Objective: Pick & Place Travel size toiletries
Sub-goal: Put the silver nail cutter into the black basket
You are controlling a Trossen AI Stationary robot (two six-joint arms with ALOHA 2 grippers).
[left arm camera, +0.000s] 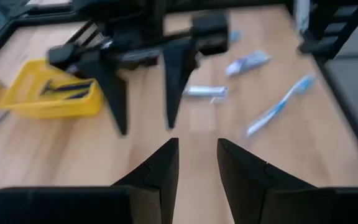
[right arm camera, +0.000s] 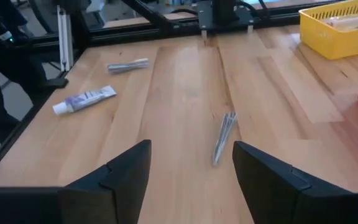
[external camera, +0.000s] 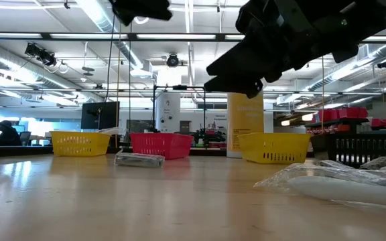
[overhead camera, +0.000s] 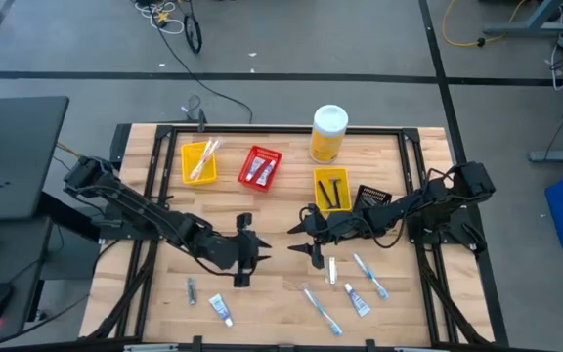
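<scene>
The travel size toiletries lie scattered on the near half of the wooden table: a small packet (overhead camera: 192,290), a white tube (overhead camera: 221,309), two blue-and-white toothbrushes (overhead camera: 321,308) (overhead camera: 369,274) and two more tubes (overhead camera: 332,271) (overhead camera: 357,298). A slim clear-wrapped item (right arm camera: 224,137) lies flat ahead of my right gripper. My left gripper (overhead camera: 247,256) (left arm camera: 196,158) hovers open above the table's middle, nothing between its fingers. My right gripper (overhead camera: 311,235) (right arm camera: 191,165) faces it from the right, open and also holding nothing.
Along the far half stand a yellow bin (overhead camera: 199,161), a red bin (overhead camera: 260,168), a second yellow bin (overhead camera: 331,189) holding dark razors, and a black bin (overhead camera: 372,198). A big yellow bottle with a white cap (overhead camera: 328,134) stands at the far edge.
</scene>
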